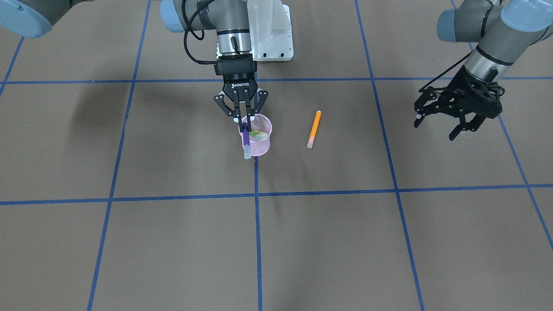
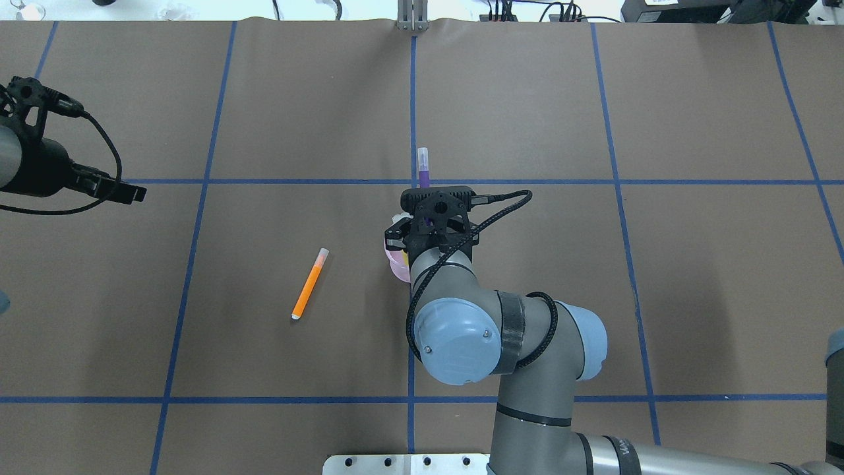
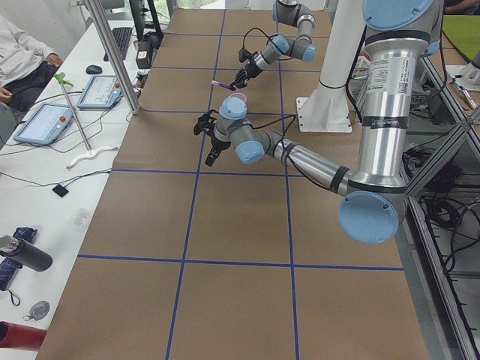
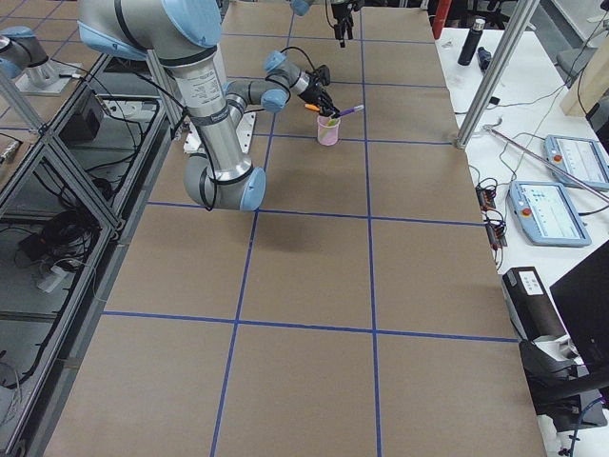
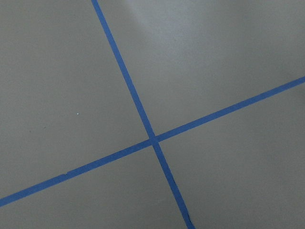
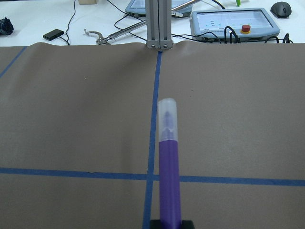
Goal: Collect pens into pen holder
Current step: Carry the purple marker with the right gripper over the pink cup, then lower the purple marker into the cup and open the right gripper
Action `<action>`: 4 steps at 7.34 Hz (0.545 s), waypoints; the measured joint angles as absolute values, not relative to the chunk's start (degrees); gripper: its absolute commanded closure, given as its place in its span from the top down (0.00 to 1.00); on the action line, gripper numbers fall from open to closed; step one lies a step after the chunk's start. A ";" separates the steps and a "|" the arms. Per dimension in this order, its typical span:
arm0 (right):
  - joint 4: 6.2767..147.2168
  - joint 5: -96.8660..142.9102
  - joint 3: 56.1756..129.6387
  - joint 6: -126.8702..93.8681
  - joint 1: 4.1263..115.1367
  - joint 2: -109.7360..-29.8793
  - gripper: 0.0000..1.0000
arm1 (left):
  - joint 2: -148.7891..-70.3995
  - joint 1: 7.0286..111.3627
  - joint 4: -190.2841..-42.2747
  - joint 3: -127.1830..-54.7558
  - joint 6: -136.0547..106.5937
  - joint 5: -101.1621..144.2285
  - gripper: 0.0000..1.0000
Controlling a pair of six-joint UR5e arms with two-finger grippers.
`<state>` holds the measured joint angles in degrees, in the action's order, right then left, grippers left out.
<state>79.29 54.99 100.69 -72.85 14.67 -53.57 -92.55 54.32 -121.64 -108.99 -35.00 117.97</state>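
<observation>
My right gripper [image 1: 243,125] is shut on a purple pen [image 1: 246,142] and hovers over the near rim of the pink mesh pen holder [image 1: 260,142]. The pen sticks out level towards the table's far side, whitish cap outward [image 6: 168,157] [image 2: 422,168] [image 4: 347,111]. Green and yellow pens [image 1: 259,134] lie inside the holder. An orange pen [image 1: 314,128] [image 2: 309,284] lies flat on the table, a short way from the holder on my left side. My left gripper [image 1: 434,131] hangs open and empty above the table, far out to the left.
Blue tape lines [image 5: 152,139] cross the brown table. The white robot base [image 1: 272,30] stands just behind the holder. Tablets and cables [image 6: 228,19] lie past the far edge, and a seated person [image 3: 22,56] is at a side desk.
</observation>
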 measured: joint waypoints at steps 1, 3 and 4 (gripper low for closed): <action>79.06 53.76 100.52 -72.93 13.55 -53.67 0.00 | -92.57 54.31 -121.64 -108.98 -34.99 117.99 1.00; 78.94 52.31 100.37 -73.02 11.93 -54.09 0.00 | -92.62 54.32 -121.64 -108.99 -34.98 117.96 1.00; 78.93 51.94 100.33 -73.01 11.45 -54.30 0.00 | -92.63 54.32 -121.64 -108.99 -34.98 117.95 1.00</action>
<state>78.93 51.94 100.33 -73.01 11.45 -54.30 -92.63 54.32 -121.64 -108.99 -34.98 117.95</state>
